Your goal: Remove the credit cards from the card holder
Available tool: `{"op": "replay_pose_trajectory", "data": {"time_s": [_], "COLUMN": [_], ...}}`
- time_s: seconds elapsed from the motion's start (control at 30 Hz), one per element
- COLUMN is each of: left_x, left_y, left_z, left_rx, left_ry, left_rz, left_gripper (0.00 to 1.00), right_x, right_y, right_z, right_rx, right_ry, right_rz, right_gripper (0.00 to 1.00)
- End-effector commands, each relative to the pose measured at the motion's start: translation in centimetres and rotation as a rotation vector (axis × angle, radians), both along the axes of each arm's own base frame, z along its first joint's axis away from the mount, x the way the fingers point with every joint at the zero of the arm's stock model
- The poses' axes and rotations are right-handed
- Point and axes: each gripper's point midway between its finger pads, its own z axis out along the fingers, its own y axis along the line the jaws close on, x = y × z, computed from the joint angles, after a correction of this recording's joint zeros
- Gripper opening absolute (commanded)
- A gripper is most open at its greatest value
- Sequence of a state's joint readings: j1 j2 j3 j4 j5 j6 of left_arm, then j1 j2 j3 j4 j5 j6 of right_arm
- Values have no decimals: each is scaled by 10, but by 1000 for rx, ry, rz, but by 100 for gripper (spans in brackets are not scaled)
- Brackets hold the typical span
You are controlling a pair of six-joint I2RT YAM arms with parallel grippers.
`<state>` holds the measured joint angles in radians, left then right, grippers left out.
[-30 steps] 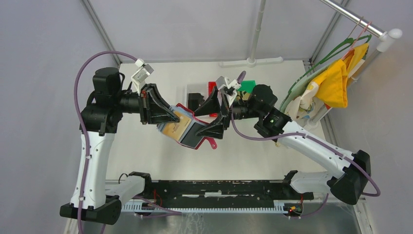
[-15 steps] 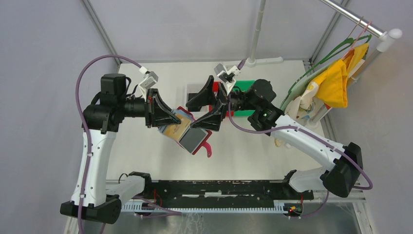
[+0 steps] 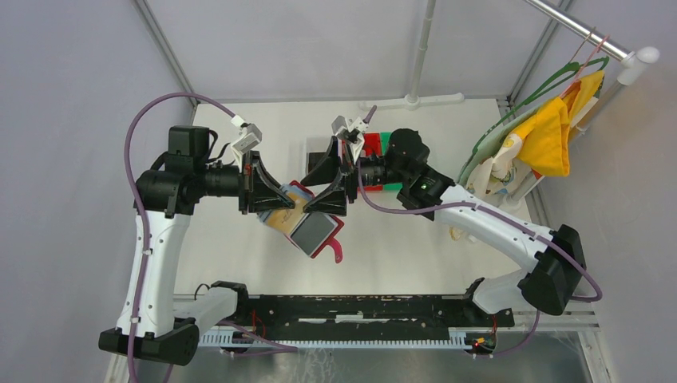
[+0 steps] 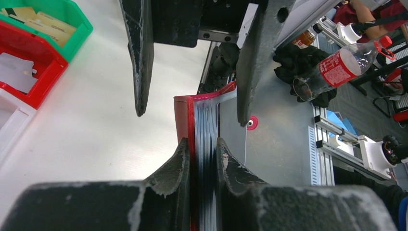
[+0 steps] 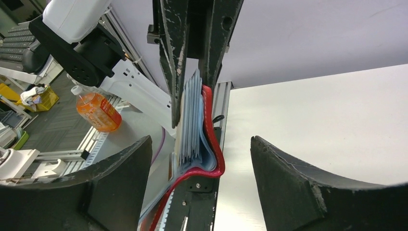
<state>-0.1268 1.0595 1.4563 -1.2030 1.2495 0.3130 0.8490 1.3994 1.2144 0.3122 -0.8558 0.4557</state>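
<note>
Above white table, card holder slants toward near-right.

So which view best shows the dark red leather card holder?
Right wrist: the dark red leather card holder is edge-on, pale sleeves distinct. Left wrist shows it pinched between fingers; top external, only its open face.

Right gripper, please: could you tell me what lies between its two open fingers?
The card holder, clamped in the left gripper, lies between the fingers of the right gripper; the right wrist view shows this.
</note>
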Motion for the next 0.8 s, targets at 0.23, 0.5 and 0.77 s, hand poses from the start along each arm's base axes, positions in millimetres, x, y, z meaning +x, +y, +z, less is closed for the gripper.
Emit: {"op": "replay_pose_trajectory", "data": {"time_s": [0.23, 0.5, 0.77], "left_x": [-9, -5, -3], "left_y": [-3, -3, -5], "left_z": [26, 23, 9], "left_rx": [-48, -43, -58], "left_ry": [-93, -93, -18], "left_rz": [-49, -43, -52], "left_gripper": [12, 30, 53], "right_x": [-11, -34, -52], "right_y": [9, -10, -25], "right_z": [-8, 23, 41], "right_rx": [43, 209, 339], "right_ry": [40, 50, 131], "right_rz": [31, 91, 168], "right_gripper": [73, 41, 8]}}
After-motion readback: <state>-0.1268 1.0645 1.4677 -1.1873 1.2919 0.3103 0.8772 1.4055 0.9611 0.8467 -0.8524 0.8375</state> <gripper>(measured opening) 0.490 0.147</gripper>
